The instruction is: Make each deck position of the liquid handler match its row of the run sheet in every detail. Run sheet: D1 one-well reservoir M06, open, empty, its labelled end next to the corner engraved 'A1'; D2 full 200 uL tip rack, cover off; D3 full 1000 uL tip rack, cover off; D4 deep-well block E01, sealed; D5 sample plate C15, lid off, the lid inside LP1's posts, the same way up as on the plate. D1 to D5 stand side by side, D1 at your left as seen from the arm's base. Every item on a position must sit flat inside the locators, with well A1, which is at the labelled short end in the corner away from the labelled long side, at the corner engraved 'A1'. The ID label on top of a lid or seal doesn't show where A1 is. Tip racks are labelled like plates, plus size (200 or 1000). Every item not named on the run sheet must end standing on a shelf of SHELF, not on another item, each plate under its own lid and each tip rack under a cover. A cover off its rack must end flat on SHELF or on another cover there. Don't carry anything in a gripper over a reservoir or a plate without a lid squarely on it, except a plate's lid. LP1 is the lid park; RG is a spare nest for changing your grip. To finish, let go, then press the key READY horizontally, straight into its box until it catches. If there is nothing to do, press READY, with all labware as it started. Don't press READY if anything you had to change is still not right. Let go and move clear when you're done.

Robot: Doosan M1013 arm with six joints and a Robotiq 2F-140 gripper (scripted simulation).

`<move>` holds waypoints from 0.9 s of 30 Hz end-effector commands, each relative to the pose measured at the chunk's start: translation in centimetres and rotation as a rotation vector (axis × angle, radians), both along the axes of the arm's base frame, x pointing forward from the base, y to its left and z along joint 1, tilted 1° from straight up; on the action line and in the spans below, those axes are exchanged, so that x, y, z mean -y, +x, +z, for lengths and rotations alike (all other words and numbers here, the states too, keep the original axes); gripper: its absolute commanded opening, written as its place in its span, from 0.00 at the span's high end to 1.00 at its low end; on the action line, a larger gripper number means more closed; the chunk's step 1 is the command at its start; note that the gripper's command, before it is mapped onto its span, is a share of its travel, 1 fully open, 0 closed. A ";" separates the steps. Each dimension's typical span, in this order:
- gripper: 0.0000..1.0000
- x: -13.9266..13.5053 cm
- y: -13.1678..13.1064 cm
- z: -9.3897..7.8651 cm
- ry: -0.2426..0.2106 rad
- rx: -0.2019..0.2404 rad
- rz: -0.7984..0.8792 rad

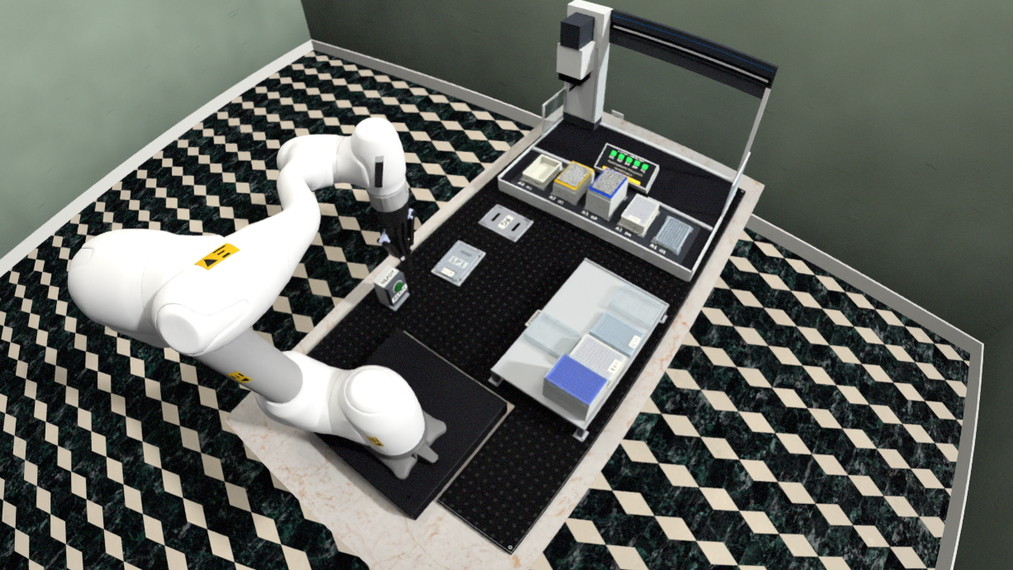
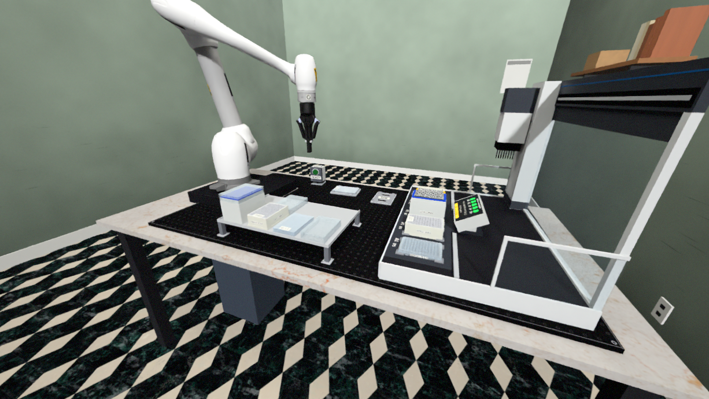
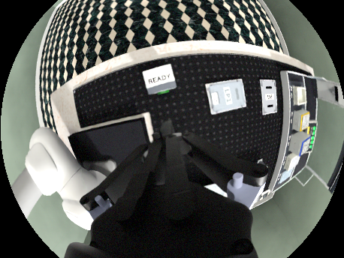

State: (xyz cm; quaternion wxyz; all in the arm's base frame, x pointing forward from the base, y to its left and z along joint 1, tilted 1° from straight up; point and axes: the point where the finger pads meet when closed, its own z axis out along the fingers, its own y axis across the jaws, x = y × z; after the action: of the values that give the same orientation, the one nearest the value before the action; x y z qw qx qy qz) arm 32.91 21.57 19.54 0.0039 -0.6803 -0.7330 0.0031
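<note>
My gripper (image 1: 401,253) (image 2: 309,147) (image 3: 168,128) is shut and empty. It points down, well above the READY key box (image 1: 392,288) (image 2: 317,174) (image 3: 159,78) at the left edge of the black board. On the deck stand, left to right, an open cream reservoir (image 1: 541,170), a yellow-rimmed tip rack (image 1: 573,178), a taller blue-rimmed tip rack (image 1: 609,187) (image 2: 429,195), a sealed white deep-well block (image 1: 639,212) (image 2: 424,222) and an open clear sample plate (image 1: 672,232) (image 2: 421,247). A clear lid (image 1: 458,263) (image 2: 345,190) (image 3: 226,97) lies in the lid park.
The spare nest RG (image 1: 505,222) (image 2: 384,198) (image 3: 269,97) stands beyond the lid park. SHELF (image 1: 567,297) (image 2: 342,215) holds a blue-covered rack (image 1: 575,382), a plate (image 1: 596,353) and clear covers. The status panel (image 1: 626,163) shows green lights. The pipetting head (image 1: 577,56) hangs at the deck's back left.
</note>
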 end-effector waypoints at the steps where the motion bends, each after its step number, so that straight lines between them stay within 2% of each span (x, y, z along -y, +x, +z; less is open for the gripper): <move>1: 0.90 0.0 0.0 -0.1 0.001 0.001 0.000; 27: 0.90 0.0 0.0 -4.1 0.001 0.001 0.000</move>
State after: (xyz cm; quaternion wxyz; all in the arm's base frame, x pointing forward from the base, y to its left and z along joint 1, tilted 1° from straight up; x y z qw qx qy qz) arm 32.88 21.58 15.70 0.0039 -0.6803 -0.7329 0.0030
